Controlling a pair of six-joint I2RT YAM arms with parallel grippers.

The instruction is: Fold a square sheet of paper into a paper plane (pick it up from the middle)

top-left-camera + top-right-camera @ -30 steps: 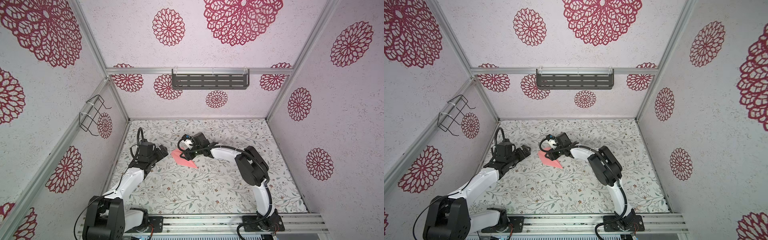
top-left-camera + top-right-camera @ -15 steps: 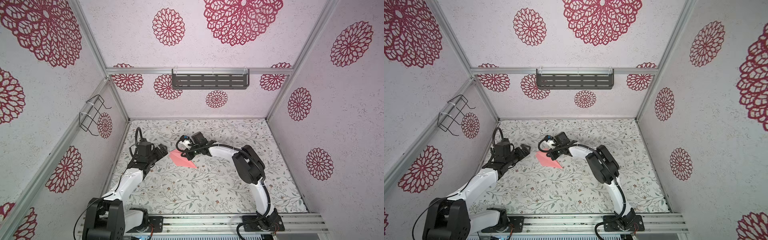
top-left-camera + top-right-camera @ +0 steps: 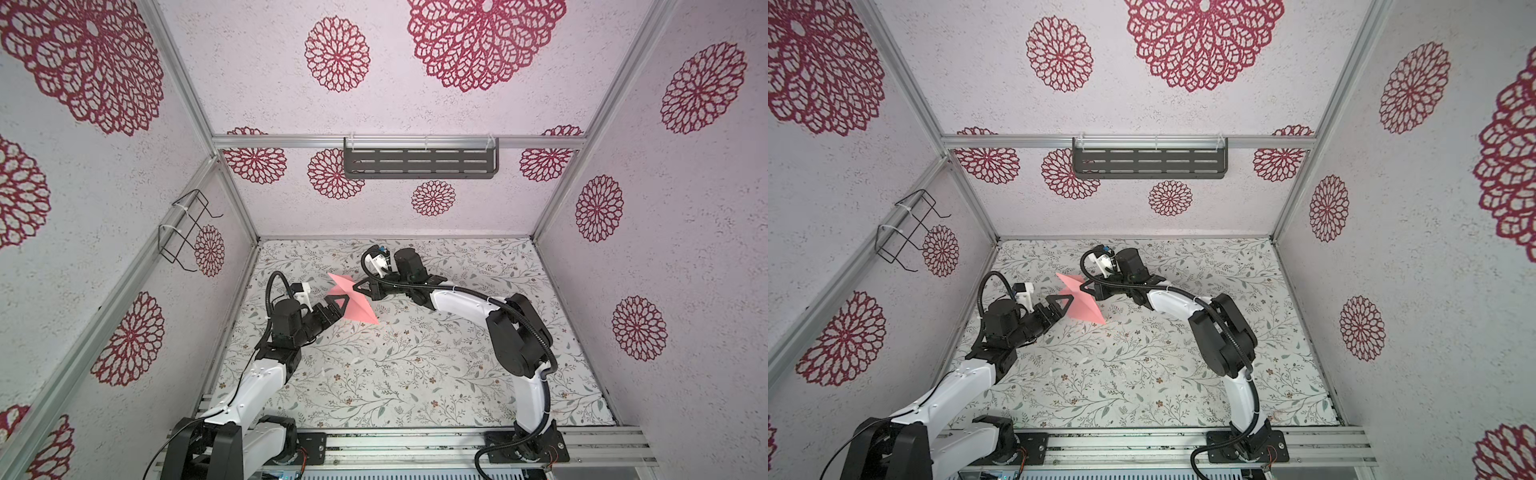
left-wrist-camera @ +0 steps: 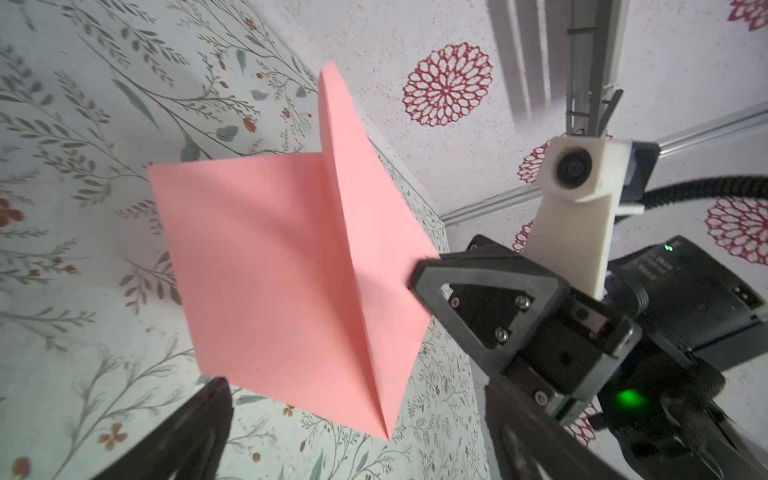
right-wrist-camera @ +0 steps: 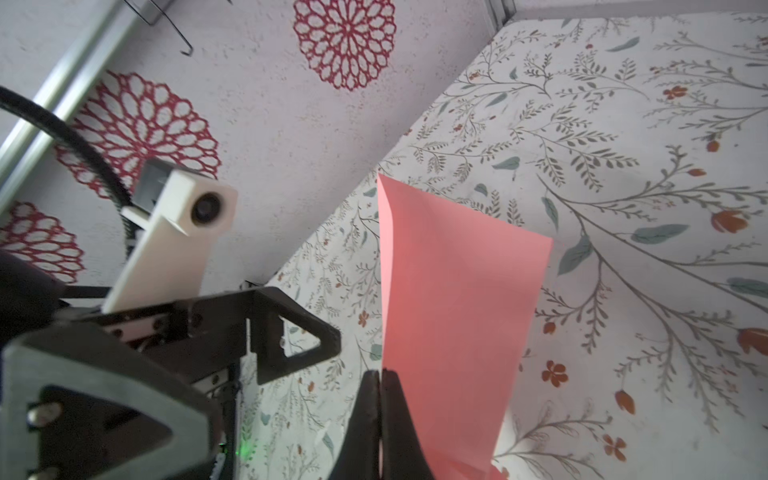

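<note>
The square sheet of paper (image 3: 360, 309) is salmon pink and bent along a middle crease into two panels. It hangs above the floral table at the back left. My right gripper (image 3: 355, 287) is shut on its creased edge, and in the right wrist view the right gripper (image 5: 380, 376) has its jaws pressed together on the paper (image 5: 453, 307). My left gripper (image 3: 337, 308) is open beside the sheet's left side, and in the left wrist view the left gripper (image 4: 361, 419) has its jaws either side of the paper's (image 4: 270, 266) lower corner without touching it. A paper plane is not in view.
A black wire rack (image 3: 183, 230) hangs on the left wall and a dark slotted shelf (image 3: 419, 162) on the back wall. The floral table (image 3: 415, 374) ends in a metal rail (image 3: 415, 442) in front. Walls stand on three sides.
My right gripper has shut on the sheet and lifted it off the table. My left gripper has moved right, up to the sheet, still open.
</note>
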